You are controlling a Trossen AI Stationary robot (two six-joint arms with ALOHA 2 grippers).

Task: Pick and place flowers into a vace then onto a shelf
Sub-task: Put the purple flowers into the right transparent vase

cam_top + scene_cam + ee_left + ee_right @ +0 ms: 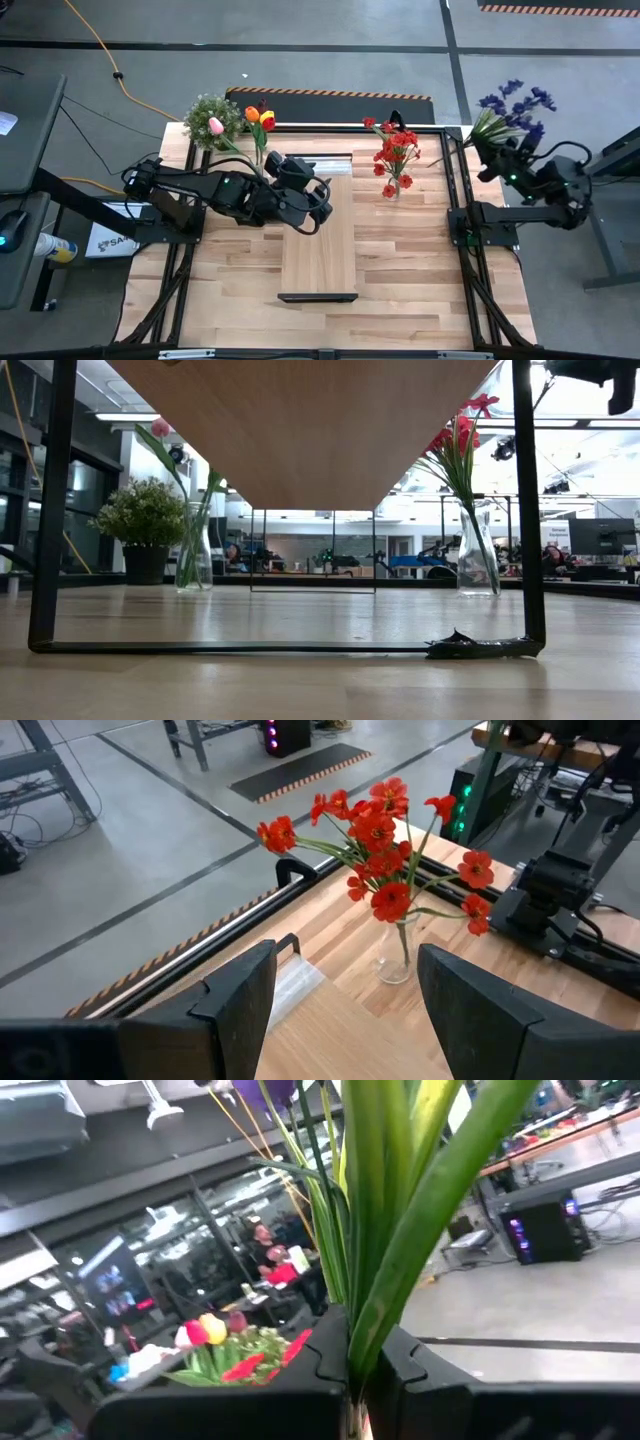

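Observation:
Purple small-blossom flowers [515,105] on green stems are in my right gripper [498,148], which is shut on them beyond the table's far right corner. My left gripper [345,975] hovers open above the shelf [320,240], a long light-wood plank on black legs. It faces the red flowers [380,850], which stand in a clear glass vase [397,960] on the table. Tulips [258,118] stand in another glass vase [195,550] at the far left. My right gripper pinches the bunch of green stems [372,1330] between its two fingers [320,1360]. The stems rise out past the fingertips, and the purple blossoms [265,1090] spread beyond them. The bunch is lifted clear of the table.
A bushy green potted plant [210,118] stands next to the tulip vase at the far left corner. The shelf's black end bracket [318,297] is toward the near edge. Bare wood tabletop [410,270] lies right of the shelf and in front of the red flowers.

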